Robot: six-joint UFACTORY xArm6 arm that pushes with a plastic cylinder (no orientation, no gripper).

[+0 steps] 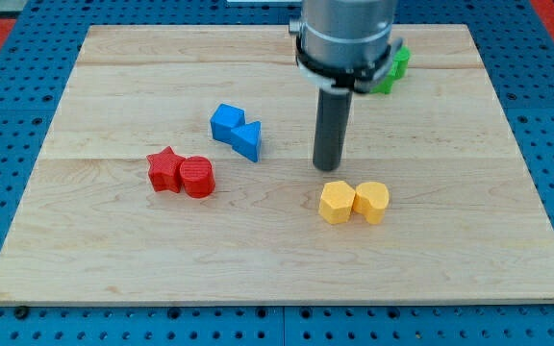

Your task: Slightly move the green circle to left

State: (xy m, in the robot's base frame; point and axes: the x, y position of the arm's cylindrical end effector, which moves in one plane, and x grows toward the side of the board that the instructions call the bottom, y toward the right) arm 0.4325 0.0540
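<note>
Low down: my tip (329,168) just behind yellow blocks (353,202).

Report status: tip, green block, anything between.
My tip down on open board, just behind the two yellow blocks. Green block at view's top, mostly hidden behind the arm; shape unclear. Tip not touching it; no block between.

So there's two red blocks (182,174), two blue blocks (236,130) and two yellow blocks (353,202) on the wooden board (113,250). Green ones (395,69) are partly hidden, so no count there.
</note>
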